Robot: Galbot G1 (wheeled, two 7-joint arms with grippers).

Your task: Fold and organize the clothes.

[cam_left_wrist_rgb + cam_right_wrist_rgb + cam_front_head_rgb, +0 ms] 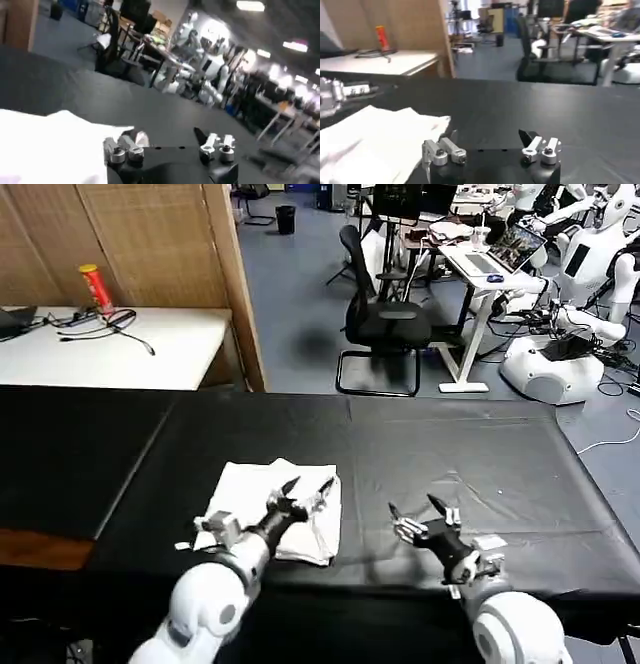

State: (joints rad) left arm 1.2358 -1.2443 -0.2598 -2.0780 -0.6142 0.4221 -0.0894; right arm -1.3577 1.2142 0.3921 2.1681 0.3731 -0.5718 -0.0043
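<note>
Lying folded into a compact white bundle, the T-shirt [278, 509] sits on the black table cover [480, 454], toward the near edge and left of the cover's middle. Plain side up, no print visible; edges uneven, a few layers stacked. Left gripper [307, 487] is over the shirt's right part, fingers spread apart, nothing between them; cannot tell whether the tips touch the cloth. In the left wrist view the same gripper [167, 140] has splayed fingers, with the shirt [50, 145] under and beside one of them. Right gripper [418, 507] is right of the shirt, well apart from it, low over bare cover, fingers also spread and holding nothing. The right wrist view shows that gripper [487, 137] above black cover, the shirt [375, 137] off to one side, and part of the left arm [340, 92] past it. Behind the shirt, beyond the cover's far edge: a white table [110, 344] with a red can [95, 287] and cables, a wooden partition [150, 244], and a black office chair [385, 319].
</note>
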